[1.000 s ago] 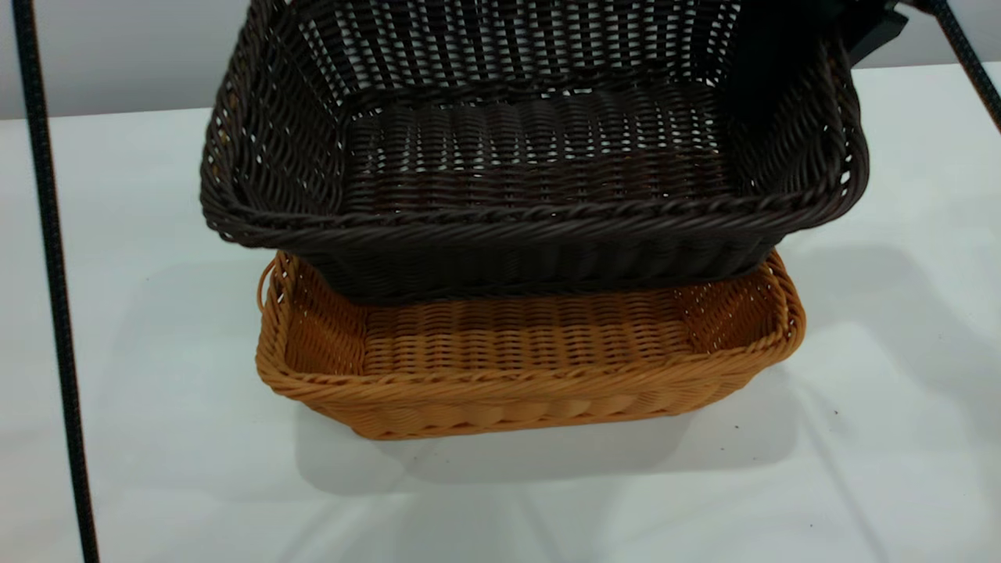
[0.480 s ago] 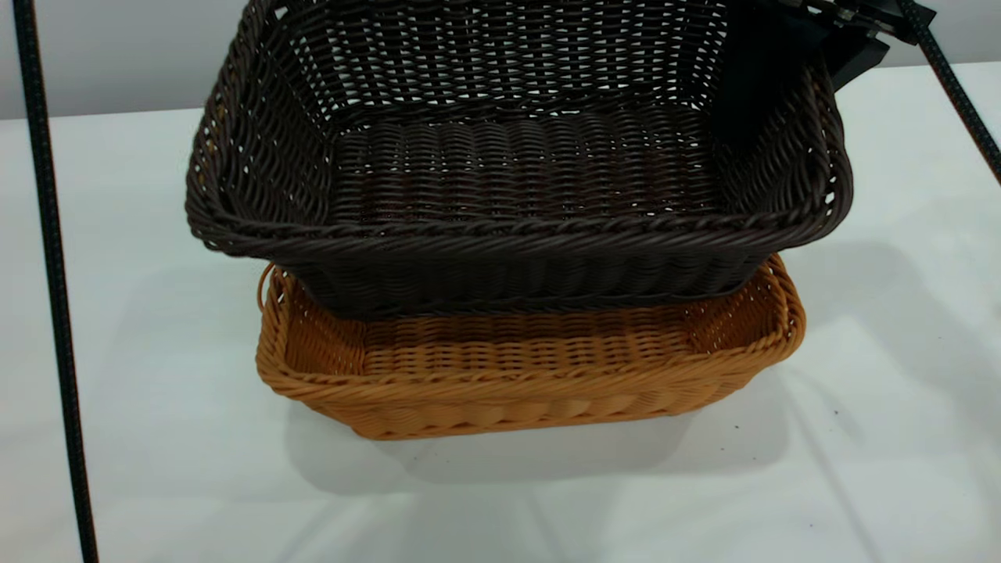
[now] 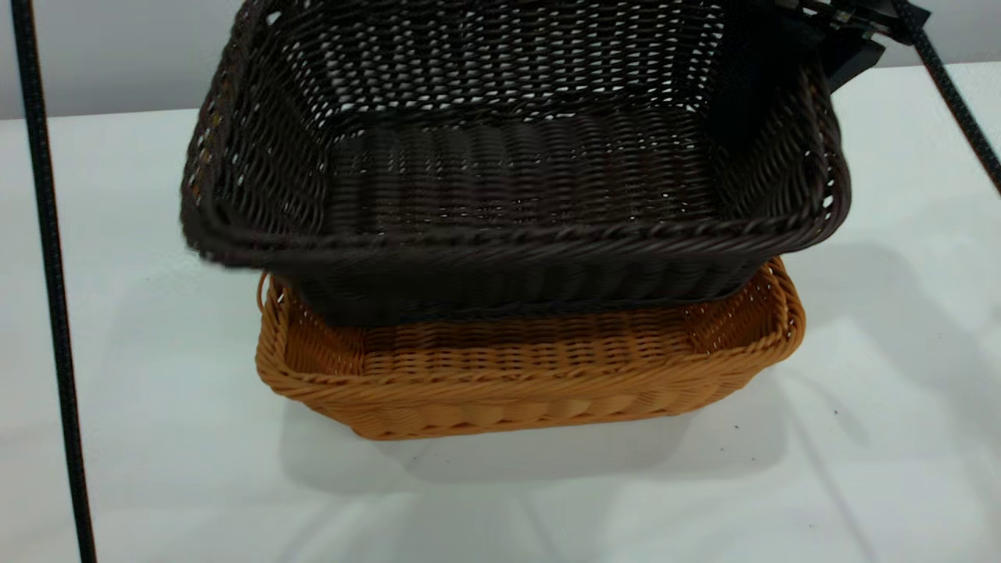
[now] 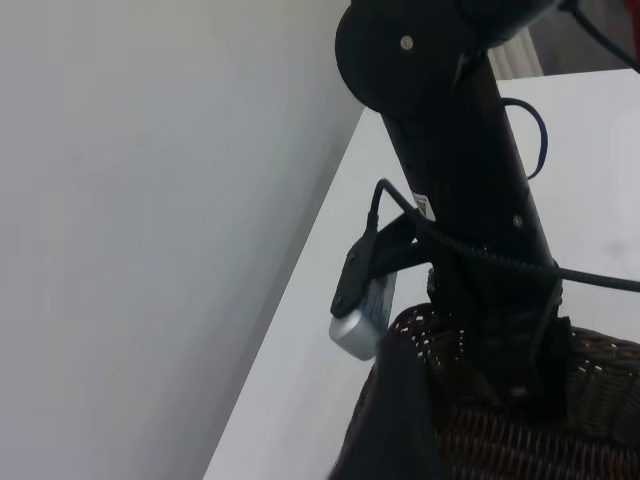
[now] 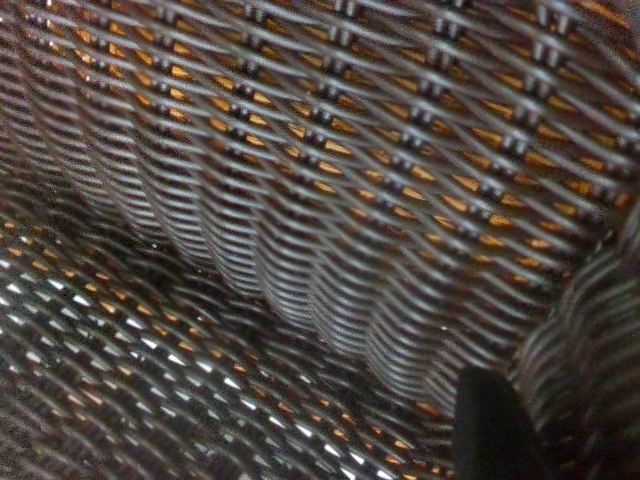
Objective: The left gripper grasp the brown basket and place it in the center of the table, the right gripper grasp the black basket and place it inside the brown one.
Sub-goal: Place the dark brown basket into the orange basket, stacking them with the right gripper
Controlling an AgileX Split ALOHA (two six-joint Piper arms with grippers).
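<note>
White table (image 3: 899, 438) is carrying the brown basket (image 3: 532, 391) near its middle, sitting flat. Black basket (image 3: 516, 180) is hanging just above it, tilted toward the camera, its base overlapping the brown basket's far rim; contact between the two isn't clear. Right gripper (image 3: 770, 78) is clamping the black basket's right wall, one finger reaching down inside. Its wrist camera is showing a dark fingertip (image 5: 490, 425) against the weave, orange showing through the gaps. Left gripper isn't appearing in the outside view, so can't tell whether it's open or closed. A black cable (image 3: 47, 274) is hanging at the left.
</note>
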